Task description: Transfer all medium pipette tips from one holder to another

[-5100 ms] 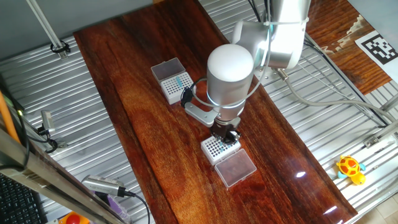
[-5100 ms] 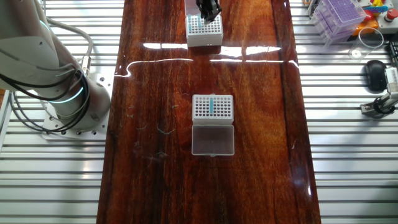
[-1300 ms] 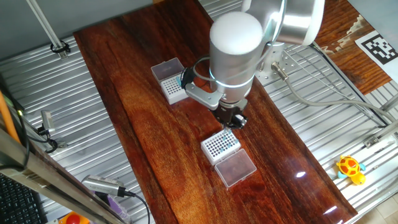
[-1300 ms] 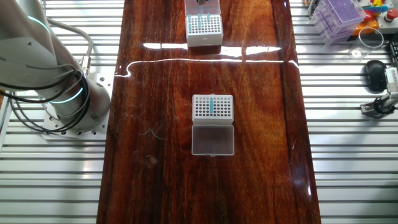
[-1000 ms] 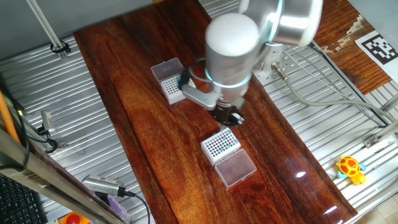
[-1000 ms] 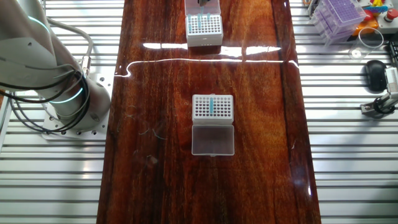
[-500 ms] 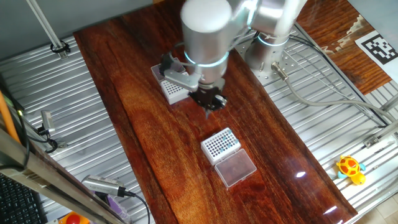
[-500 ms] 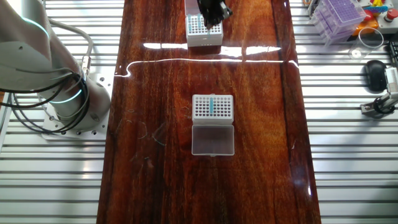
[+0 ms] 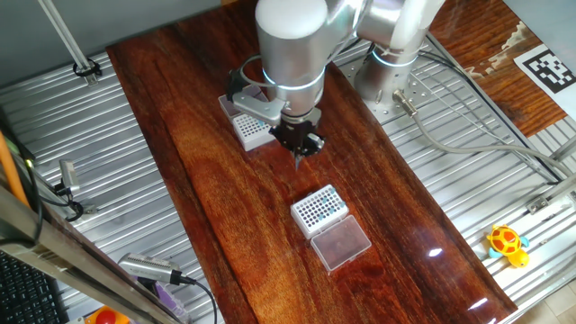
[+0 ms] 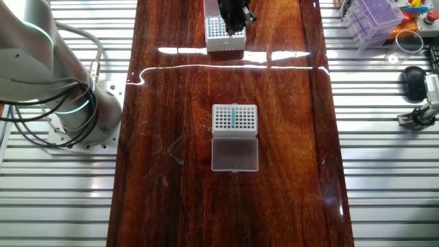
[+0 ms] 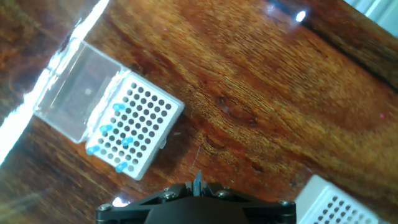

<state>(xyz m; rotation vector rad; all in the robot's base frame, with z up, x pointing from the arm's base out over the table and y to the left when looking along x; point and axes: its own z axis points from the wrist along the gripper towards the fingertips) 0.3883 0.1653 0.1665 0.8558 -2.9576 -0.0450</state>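
My gripper [image 9: 300, 148] hangs above the wooden table between two white racks, shut on a medium pipette tip [image 9: 298, 164] that points down. In the hand view the teal tip [image 11: 197, 180] sticks out between the closed fingers of the gripper [image 11: 197, 188]. One rack [image 9: 319, 209] with its clear lid [image 9: 340, 243] lies nearer the front. The other rack [image 9: 252, 130] is partly hidden behind the arm. The other fixed view shows the gripper [image 10: 233, 19] over the far rack [image 10: 225, 38], and the middle rack [image 10: 234, 118] holds a column of teal tips. The hand view shows a rack [image 11: 137, 130] with several teal tips.
The robot base [image 10: 75, 116] stands left of the table on a slatted metal surface. A purple tip box [image 10: 374, 17] and a dark mouse-like object [image 10: 413, 81] sit at the right. A yellow toy [image 9: 507, 243] and a silver camera [image 9: 153, 270] lie off the table.
The gripper lifted off the front rack and swung toward the back-left rack, carrying a teal tip. The racks have not moved.
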